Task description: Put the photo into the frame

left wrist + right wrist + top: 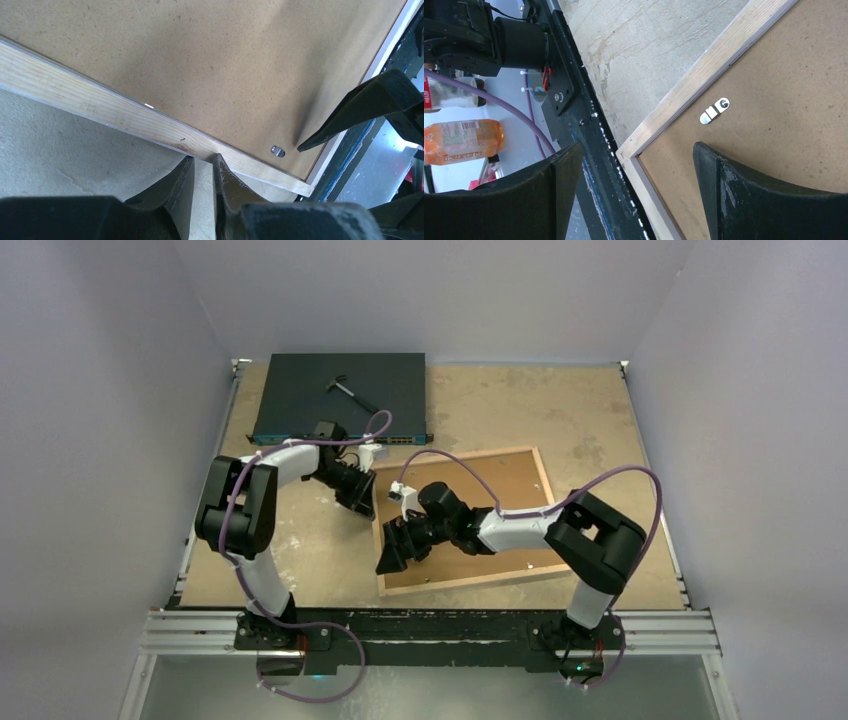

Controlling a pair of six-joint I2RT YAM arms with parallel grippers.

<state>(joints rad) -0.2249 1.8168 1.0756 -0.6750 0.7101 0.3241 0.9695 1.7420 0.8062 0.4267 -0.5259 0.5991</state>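
From above, the thin-railed rectangular frame with a light wood rim (455,458) lies back-up on the mottled tan surface (580,400). A plain brown fibreboard backing (510,485) fills it. The left hand (352,490) sits beside the frame's left rail near the far corner, and the right hand (393,550) is at the near-left corner. A flat dark box with ports (320,390) lies behind.

The left wrist view adds the grain of the pale rail and a small bright metal tab (277,151). That hand's 2 black wedge fingers (175,190) are drawn almost together, their tips at the rail's outer edge, clamping nothing visible.

The right wrist view shows the right hand spread wide, its fingers (729,190) straddling a frame corner.
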